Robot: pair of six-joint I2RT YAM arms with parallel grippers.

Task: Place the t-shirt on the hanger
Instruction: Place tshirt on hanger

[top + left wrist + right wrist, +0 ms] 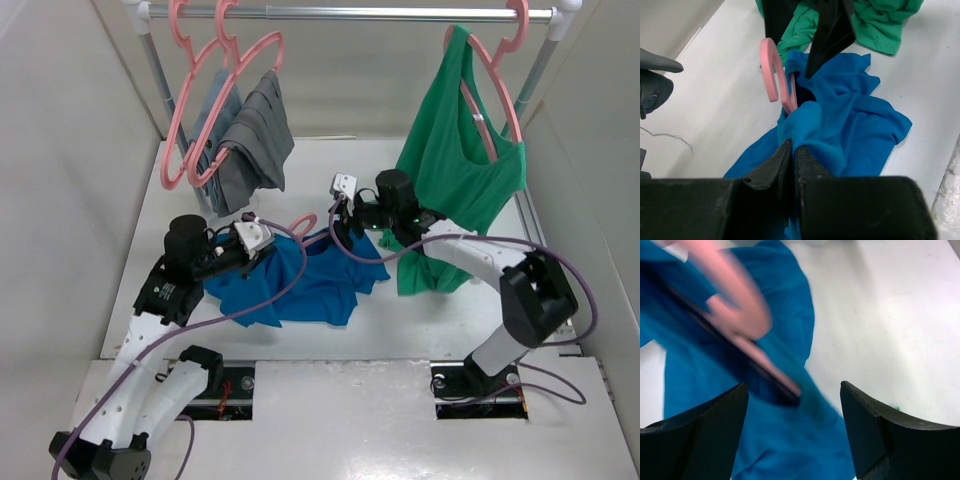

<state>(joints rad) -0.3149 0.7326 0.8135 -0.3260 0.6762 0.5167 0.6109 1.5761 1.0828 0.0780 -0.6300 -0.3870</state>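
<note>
Pinching a fold of the t-shirt (850, 120) in the left claw (792, 150), fingers pressed together on the blue cloth, at the bottom middle of the left wrist view. Lifting that fold, most likely to hold the neck opening slack around the hanger (772, 70). Showing only the pink hook and neck of the hanger above the collar, left of centre in that view, the shoulders being hidden under the fabric. Hovering just above the same spot with the right claw (792, 387), fingers spread wide and gripping nothing, probably lining up to take the hanger. Lying crumpled on the counter (430, 325), lower middle of the top view, with most of the shirt not yet draped on the hanger.
</note>
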